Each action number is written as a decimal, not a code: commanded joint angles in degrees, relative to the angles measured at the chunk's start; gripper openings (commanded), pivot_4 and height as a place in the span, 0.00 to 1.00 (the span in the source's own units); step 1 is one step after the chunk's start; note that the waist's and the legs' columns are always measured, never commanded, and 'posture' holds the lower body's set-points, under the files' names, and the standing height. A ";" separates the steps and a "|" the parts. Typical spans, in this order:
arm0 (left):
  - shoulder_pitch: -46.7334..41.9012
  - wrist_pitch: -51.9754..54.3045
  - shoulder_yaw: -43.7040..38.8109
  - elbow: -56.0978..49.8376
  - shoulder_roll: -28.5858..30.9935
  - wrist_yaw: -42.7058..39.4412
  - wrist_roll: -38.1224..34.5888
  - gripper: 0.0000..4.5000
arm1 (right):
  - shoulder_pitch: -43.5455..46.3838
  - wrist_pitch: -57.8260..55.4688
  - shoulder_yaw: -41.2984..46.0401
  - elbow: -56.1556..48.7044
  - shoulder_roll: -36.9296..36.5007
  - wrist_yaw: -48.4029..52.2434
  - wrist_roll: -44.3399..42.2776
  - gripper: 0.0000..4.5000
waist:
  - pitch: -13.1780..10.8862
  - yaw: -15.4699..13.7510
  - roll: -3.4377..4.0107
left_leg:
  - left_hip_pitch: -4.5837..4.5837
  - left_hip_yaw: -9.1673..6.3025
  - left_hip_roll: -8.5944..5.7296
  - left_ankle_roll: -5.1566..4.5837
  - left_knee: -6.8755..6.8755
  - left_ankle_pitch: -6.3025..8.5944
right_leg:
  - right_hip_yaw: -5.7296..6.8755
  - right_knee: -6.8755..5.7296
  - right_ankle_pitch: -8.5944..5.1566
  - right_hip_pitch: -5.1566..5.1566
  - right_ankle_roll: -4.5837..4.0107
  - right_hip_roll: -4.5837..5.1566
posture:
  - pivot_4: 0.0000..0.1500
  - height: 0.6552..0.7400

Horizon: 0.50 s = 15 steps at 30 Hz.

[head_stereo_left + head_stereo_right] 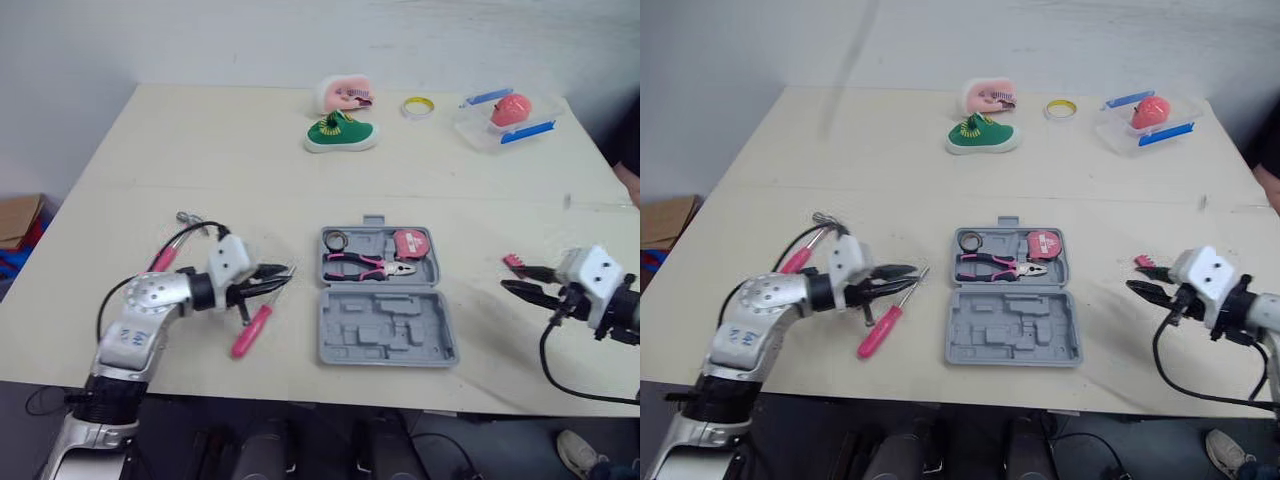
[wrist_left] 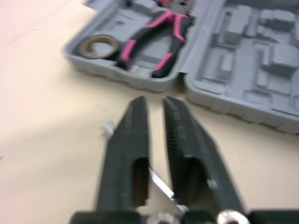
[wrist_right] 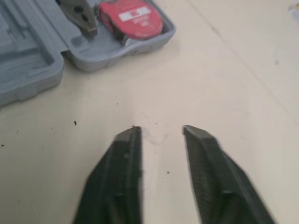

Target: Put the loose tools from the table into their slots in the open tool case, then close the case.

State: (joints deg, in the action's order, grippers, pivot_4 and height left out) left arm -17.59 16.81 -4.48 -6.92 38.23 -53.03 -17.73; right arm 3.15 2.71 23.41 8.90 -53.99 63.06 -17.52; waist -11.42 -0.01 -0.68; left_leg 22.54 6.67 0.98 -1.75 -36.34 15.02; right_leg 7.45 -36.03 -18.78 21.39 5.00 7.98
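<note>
At the left edge of the work a second pink-handled tool [image 1: 163,260] lies on the bench [image 1: 200,150], partly hidden behind the arm; I cannot tell what kind it is.

Just beside it, the left claw [image 1: 280,278] is only starting to open, well above the metal shaft of the screwdriver [image 1: 250,332]. The pink handle trails toward the near edge of the bench. From the wrist view the shaft shows between the fingers, though the tool looks to be resting on the bench, so I judge it is not held.

To do it well:
- Confirm a firm bite before lifting, since a thin round shaft can roll or swing under the weight of the handle.
- Lift straight up and keep the tool level.
- Carry it to the tool case [image 1: 385,330], which lies open just beside the screwdriver.
- The far half already holds the pliers [image 1: 368,266] and the tape measure [image 1: 411,243], so line the shaft up with a free long slot there before lowering.
- Release only once the tool is seated.

Further right, the right claw [image 3: 161,133] hangs slightly open and empty over bare bench. A small pink piece [image 1: 1143,262] lies near its tips.
</note>
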 commanded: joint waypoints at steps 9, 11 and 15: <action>6.26 3.37 -27.26 16.24 15.61 -5.99 -9.92 1.00 | -9.64 6.92 14.64 8.81 -3.13 5.65 -3.82 1.00 | -0.01 0.14 0.02 | -0.19 0.14 -0.02 -0.11 0.21 0.19 | -0.14 0.07 0.00 -0.01 0.00 0.03 | 1.00 1.00; 8.89 -2.04 -31.33 25.71 17.01 -6.36 -8.27 1.00 | -11.12 11.01 16.60 12.54 -3.15 5.20 -2.82 1.00 | -0.01 0.14 0.02 | -0.17 0.12 0.00 0.09 0.24 0.34 | -0.14 0.07 0.00 0.05 -0.01 0.02 | 1.00 1.00; 12.98 -10.30 -33.06 38.41 20.05 -6.93 -4.81 1.00 | -14.38 11.82 18.37 16.07 -3.71 2.55 -1.15 1.00 | -0.01 0.48 0.04 | -0.20 0.30 0.01 0.03 0.34 0.34 | -0.21 0.15 -0.06 0.13 -0.06 0.03 | 1.00 1.00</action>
State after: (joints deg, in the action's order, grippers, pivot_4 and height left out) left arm -4.87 9.55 -35.50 28.28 56.98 -60.11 -23.54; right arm -10.62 12.82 39.27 24.07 -56.19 66.21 -18.98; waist -11.43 0.47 -0.63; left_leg 22.34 6.98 0.99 -1.72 -36.00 15.39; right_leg 7.21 -35.85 -18.83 21.52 4.93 8.01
